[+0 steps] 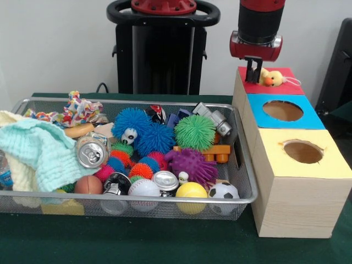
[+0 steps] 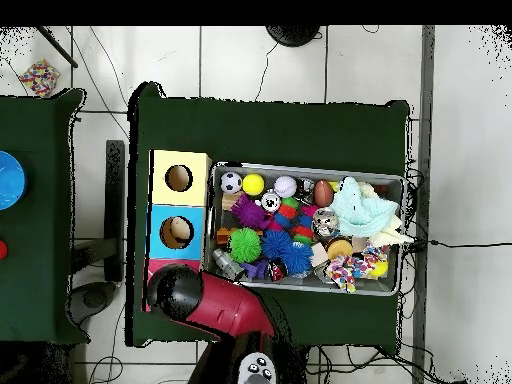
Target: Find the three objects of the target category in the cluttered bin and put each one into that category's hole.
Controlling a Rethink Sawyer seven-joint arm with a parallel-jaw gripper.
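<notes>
My gripper [image 1: 252,78] hangs at the far right, just above the red-topped box [image 1: 283,88]. A small yellow duck toy [image 1: 271,78] with a white loop lies on that red top, right beside the gripper and touching or nearly touching it. The red box's hole is hidden behind them. In the overhead view my arm's wrist [image 2: 178,290] covers most of the red box [image 2: 154,268], and the duck is hidden there. The wire bin [image 1: 242,160] [image 2: 310,168] holds spiky blue [image 1: 130,122], green [image 1: 194,132] and purple [image 1: 191,165] balls, cans and small sports balls.
A blue-topped box [image 1: 257,105] and a yellow-topped box [image 1: 325,164], each with a round hole, stand in a row with the red one to the right of the bin. A pale green cloth [image 1: 41,148] covers the bin's left end. Dark green cloth covers the table [image 1: 165,242].
</notes>
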